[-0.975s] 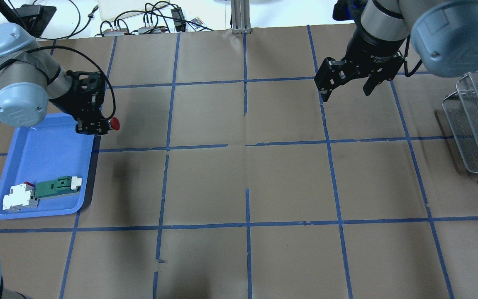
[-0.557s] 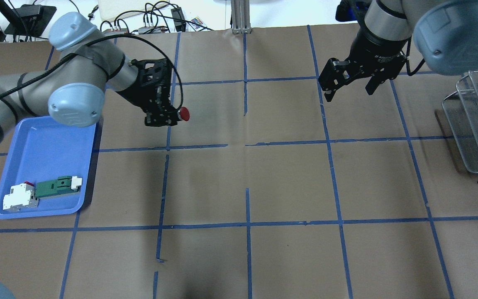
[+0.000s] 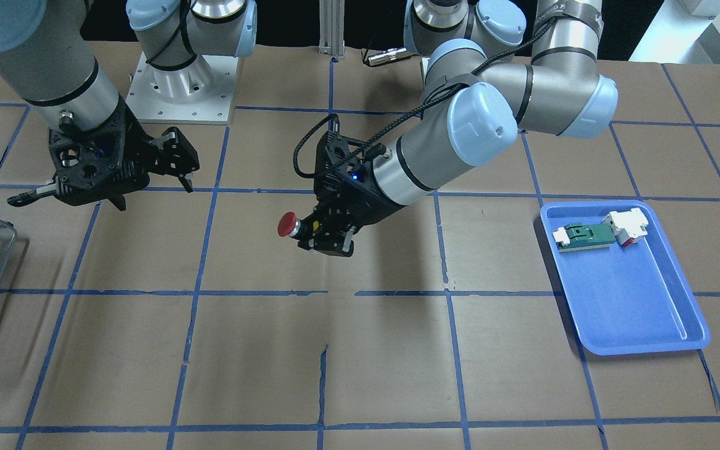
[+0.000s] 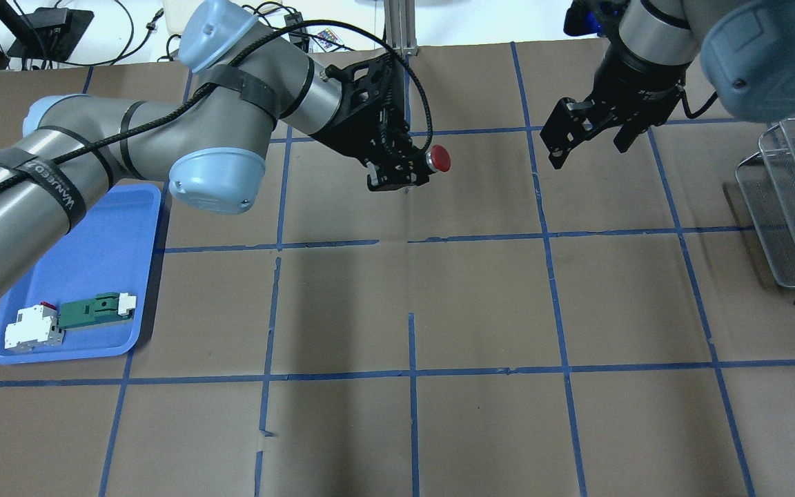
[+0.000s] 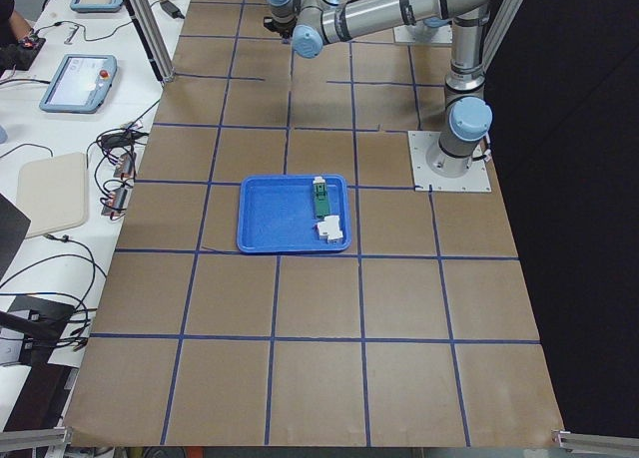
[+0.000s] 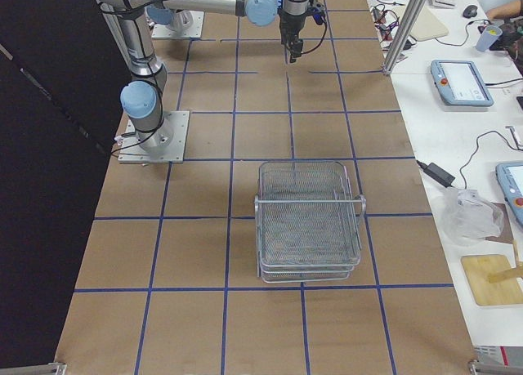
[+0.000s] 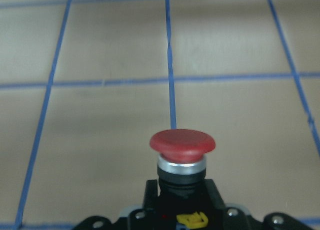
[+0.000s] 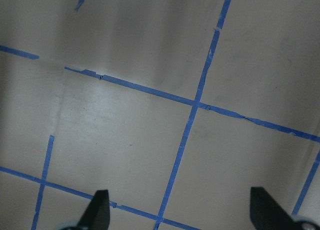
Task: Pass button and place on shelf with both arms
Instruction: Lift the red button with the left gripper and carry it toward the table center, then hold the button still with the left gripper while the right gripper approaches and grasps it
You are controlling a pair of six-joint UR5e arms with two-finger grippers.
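The button (image 4: pixel 441 159) has a red mushroom cap, a black body and a yellow bit. My left gripper (image 4: pixel 419 167) is shut on its body and holds it above the table's middle back, cap pointing toward the right arm. It also shows in the front view (image 3: pixel 287 224) and the left wrist view (image 7: pixel 182 142). My right gripper (image 4: pixel 587 148) is open and empty, a short way to the right of the button, in the air. The wire-mesh shelf (image 4: pixel 794 200) stands at the far right, also in the exterior right view (image 6: pixel 309 220).
A blue tray (image 4: pixel 87 276) at the left holds a green-and-white connector piece (image 4: pixel 97 309) and a white part. Blue tape lines grid the brown table. Cables and boxes lie beyond the far edge.
My left arm has swung right with the button, from the tray's edge to the table's middle back. My right gripper has shifted slightly and stays open.
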